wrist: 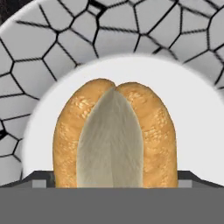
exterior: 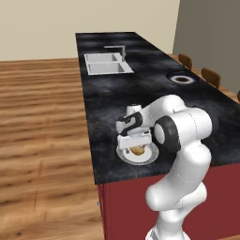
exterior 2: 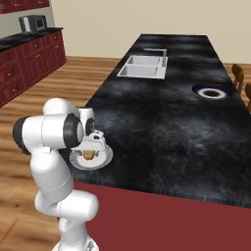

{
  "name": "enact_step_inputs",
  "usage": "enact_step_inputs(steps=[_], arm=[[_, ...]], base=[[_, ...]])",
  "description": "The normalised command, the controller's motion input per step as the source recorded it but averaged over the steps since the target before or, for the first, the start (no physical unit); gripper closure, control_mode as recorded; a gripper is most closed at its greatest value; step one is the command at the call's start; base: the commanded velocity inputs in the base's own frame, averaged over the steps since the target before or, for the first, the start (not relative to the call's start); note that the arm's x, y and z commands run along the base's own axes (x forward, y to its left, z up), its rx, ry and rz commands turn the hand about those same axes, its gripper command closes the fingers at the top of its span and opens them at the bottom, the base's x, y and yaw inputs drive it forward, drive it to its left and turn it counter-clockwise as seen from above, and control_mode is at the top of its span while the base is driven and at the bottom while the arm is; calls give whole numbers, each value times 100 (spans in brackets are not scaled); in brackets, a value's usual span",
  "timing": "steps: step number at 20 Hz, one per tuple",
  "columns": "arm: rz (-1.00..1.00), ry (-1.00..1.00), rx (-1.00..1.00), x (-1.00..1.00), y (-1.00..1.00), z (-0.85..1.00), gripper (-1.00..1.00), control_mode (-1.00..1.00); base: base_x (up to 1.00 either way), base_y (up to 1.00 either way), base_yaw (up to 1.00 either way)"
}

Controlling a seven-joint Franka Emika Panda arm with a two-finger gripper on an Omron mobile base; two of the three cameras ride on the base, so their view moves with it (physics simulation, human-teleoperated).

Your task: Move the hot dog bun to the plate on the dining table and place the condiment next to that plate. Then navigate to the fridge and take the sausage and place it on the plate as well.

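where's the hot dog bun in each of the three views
Left base view: hot dog bun low centre, on the pale plate under the hand.
Right base view: lower left, bun on the same plate.
Hand view: centre, bun split side up.
Shared landmark: the pale plate.

One hot dog bun (wrist: 114, 135) lies on one pale plate (wrist: 39, 65) whose rim bears a cracked grey pattern, at the near left of one dining table (exterior: 140, 89); far along that table sits one double-basin sink (exterior: 108, 63) with one faucet (exterior: 119, 49); to the right, one round dark-rimmed plate (exterior 2: 212, 91); three wooden chairs (exterior: 211, 77) show along the table's right side in the left base view; one microwave (exterior 2: 32, 23) stands on the far left wall counter (exterior 2: 19, 41).
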Motion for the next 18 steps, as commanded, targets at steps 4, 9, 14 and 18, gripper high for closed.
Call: enact_step_inputs(steps=[4, 9, 14, 18], arm=[[0, 6, 3, -20, 0, -31, 100, -100], [0, -23, 19, -25, -21, 85, 100, -100], [0, -21, 7, -45, -9, 100, 100, -100], [-2, -4, 0, -38, -8, 100, 100, -100]], base=[[0, 0, 0], [0, 0, 0], [0, 0, 0], [0, 0, 0]])
